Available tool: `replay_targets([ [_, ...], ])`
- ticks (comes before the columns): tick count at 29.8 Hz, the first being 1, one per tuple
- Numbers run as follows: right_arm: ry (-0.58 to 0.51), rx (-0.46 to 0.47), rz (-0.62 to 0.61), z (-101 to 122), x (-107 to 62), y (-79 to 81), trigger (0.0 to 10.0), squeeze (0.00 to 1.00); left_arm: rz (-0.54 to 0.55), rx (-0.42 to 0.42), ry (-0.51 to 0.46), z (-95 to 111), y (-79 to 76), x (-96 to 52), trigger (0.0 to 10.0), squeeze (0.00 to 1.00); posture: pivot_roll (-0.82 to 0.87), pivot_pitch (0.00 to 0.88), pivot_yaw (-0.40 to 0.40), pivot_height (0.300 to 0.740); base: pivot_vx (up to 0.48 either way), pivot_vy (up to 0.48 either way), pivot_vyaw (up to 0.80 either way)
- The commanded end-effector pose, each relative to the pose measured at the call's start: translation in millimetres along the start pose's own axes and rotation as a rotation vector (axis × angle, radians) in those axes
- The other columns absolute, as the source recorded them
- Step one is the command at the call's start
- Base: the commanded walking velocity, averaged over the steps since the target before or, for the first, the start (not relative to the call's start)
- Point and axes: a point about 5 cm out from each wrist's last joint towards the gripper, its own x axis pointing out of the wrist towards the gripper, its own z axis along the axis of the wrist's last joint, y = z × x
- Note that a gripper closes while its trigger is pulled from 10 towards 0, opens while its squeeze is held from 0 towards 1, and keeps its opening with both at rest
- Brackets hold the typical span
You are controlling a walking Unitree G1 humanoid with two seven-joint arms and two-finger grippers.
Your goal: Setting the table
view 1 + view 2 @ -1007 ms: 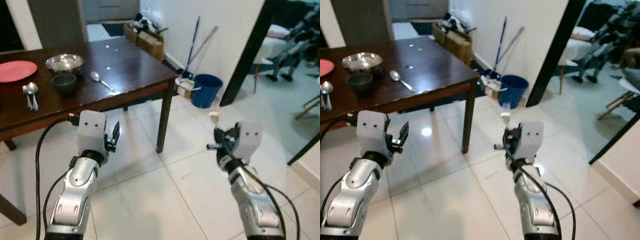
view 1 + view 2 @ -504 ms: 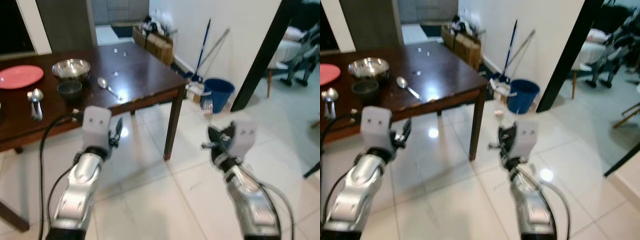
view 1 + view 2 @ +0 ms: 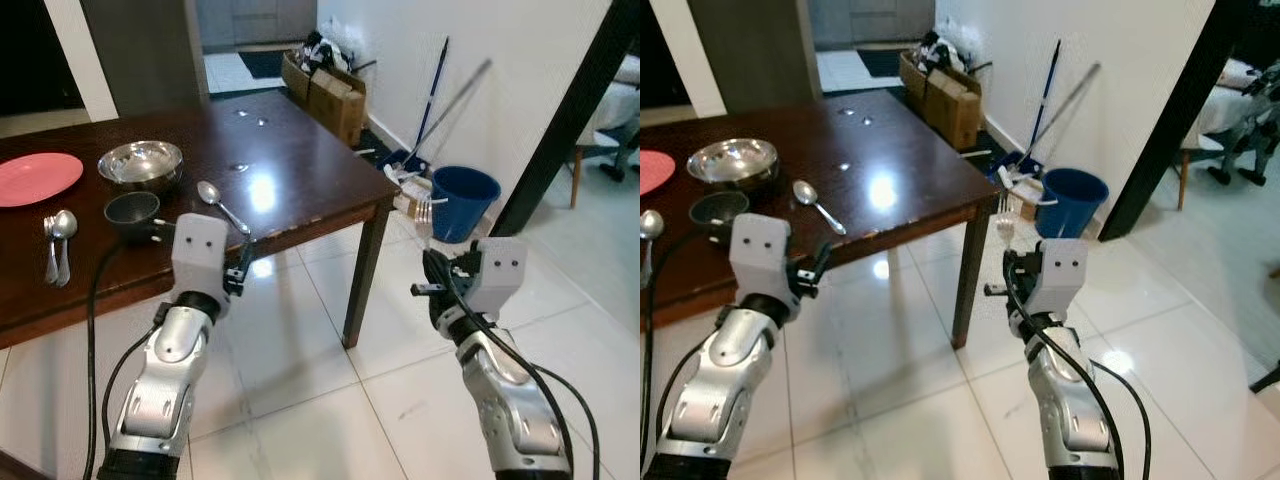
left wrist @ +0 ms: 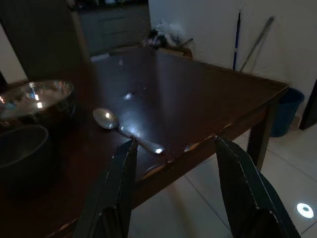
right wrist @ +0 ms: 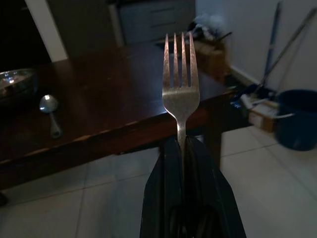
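Note:
My right gripper [image 3: 436, 268] is shut on a metal fork [image 5: 179, 79], tines up, out over the tiled floor to the right of the dark wooden table [image 3: 300, 170]. My left gripper [image 3: 243, 262] is open with nothing in it, level with the table's front edge. On the table lie a lone spoon [image 3: 213, 196], a small dark bowl [image 3: 132, 211], a steel bowl [image 3: 141, 163], a pink plate [image 3: 38, 178] and two pieces of cutlery [image 3: 56, 240] at the left. In the left wrist view the spoon [image 4: 111, 120] lies just beyond the open fingers [image 4: 119, 188].
A blue bucket [image 3: 462, 200] and leaning mop handles [image 3: 432, 95] stand by the white wall to the right of the table. Cardboard boxes [image 3: 330, 85] sit behind the table's far corner. A dark door frame [image 3: 560, 125] rises at the right. White tiled floor lies under both arms.
The camera has moved closer to the table and turned toward it, so the table fills more of the view. The right gripper still holds the fork; the left stays open.

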Motion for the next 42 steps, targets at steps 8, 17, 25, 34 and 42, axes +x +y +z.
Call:
replay_targets([
  [8,-0.012,0.037,-0.005,1.3,-4.7,-3.4,10.0,0.00,-0.018,-0.002,0.004,0.1,-3.9,0.1,10.0,0.00,-0.03,0.000,0.064,0.740,0.458,0.000,0.00],
  [17,-0.018,0.049,-0.006,1.8,-4.6,-2.5,10.0,0.00,-0.019,-0.002,-0.002,1.6,-3.8,0.1,10.0,0.00,-0.02,0.000,0.066,0.740,0.458,0.000,0.00],
  [25,-0.025,0.036,-0.001,4.2,-4.2,-2.7,10.0,0.00,-0.007,-0.006,-0.057,12.2,-2.2,-2.0,10.0,0.00,-0.02,0.000,0.065,0.740,0.449,0.000,0.09],
  [34,-0.035,0.031,0.006,7.2,-2.3,-1.0,10.0,0.00,0.011,0.010,-0.114,31.2,6.4,-7.0,10.0,0.00,-0.01,0.000,0.067,0.740,0.298,0.000,0.78],
  [42,-0.024,0.045,0.039,6.5,-3.2,3.0,10.0,0.00,0.003,0.016,-0.123,35.8,2.9,-15.5,10.0,0.00,-0.02,0.000,0.068,0.740,0.298,0.000,0.79],
])
